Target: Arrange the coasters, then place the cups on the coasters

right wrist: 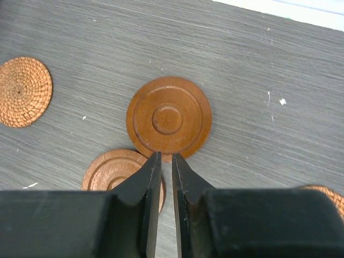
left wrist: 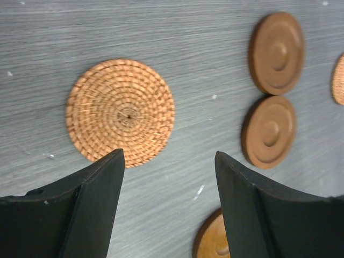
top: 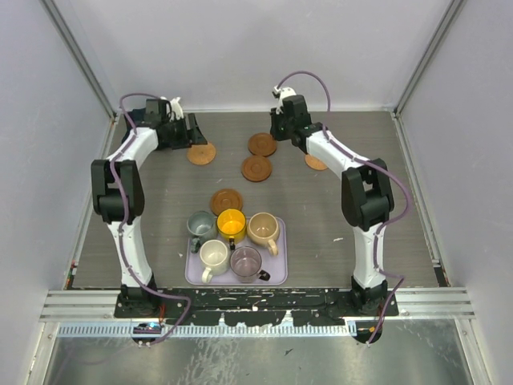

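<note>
Five coasters lie on the grey table: a woven one [top: 202, 153], two brown ringed ones [top: 262, 144] [top: 256, 168], a woven one [top: 316, 163] half under the right arm, and a brown one [top: 226, 200] by the tray. My left gripper [left wrist: 168, 155] is open and empty just beside the woven coaster [left wrist: 121, 110]. My right gripper [right wrist: 166, 156] hovers at the far right rim of a brown coaster [right wrist: 169, 118], its jaws only a thin slit apart with nothing between them. The cups stand on the tray: grey-green [top: 200, 225], yellow [top: 231, 224], tan [top: 263, 228], cream [top: 214, 254], mauve [top: 246, 261].
The lavender tray [top: 280, 257] sits at the near middle between the arm bases. Grey walls close the table at the back and both sides. A second brown coaster [right wrist: 110, 169] lies nearer the tray.
</note>
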